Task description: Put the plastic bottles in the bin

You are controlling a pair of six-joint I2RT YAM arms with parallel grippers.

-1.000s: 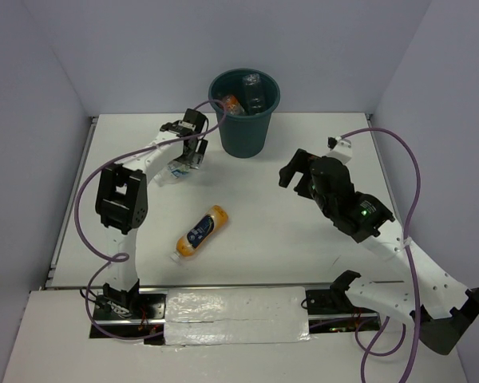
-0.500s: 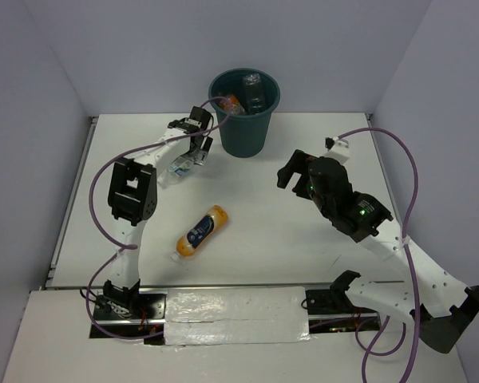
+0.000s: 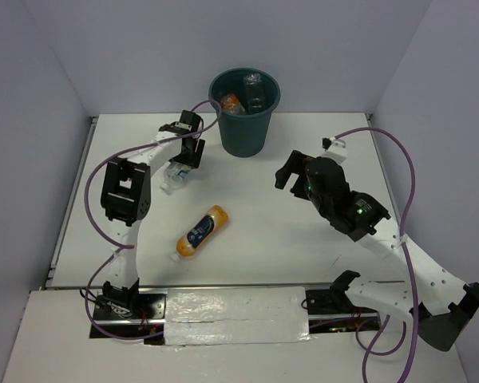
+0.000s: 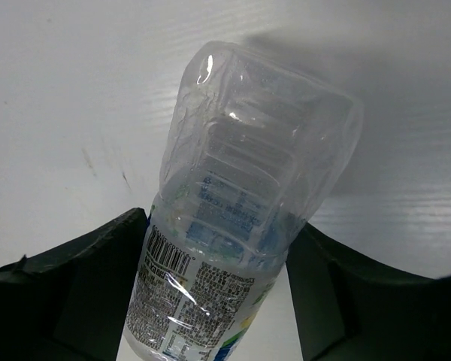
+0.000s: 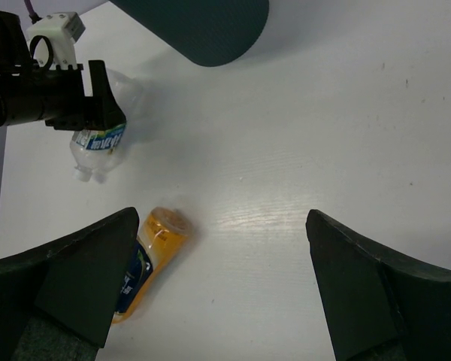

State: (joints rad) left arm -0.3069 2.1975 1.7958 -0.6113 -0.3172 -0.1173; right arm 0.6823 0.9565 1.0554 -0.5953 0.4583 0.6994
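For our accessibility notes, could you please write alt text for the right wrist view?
An orange bottle with a dark blue label lies on the white table, partly hidden behind one finger of the open right claw. Beyond, the left claw is closing around a clear crinkled bottle lying on the table, and the dark teal bin stands at the top edge.

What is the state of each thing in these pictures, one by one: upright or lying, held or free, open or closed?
left gripper: closing around the clear bottle.
clear bottle: lying on the table, not yet lifted.
right gripper: open, empty, above the table.
orange bottle: lying on its side on the table, free.
bin: upright, with bottles inside.
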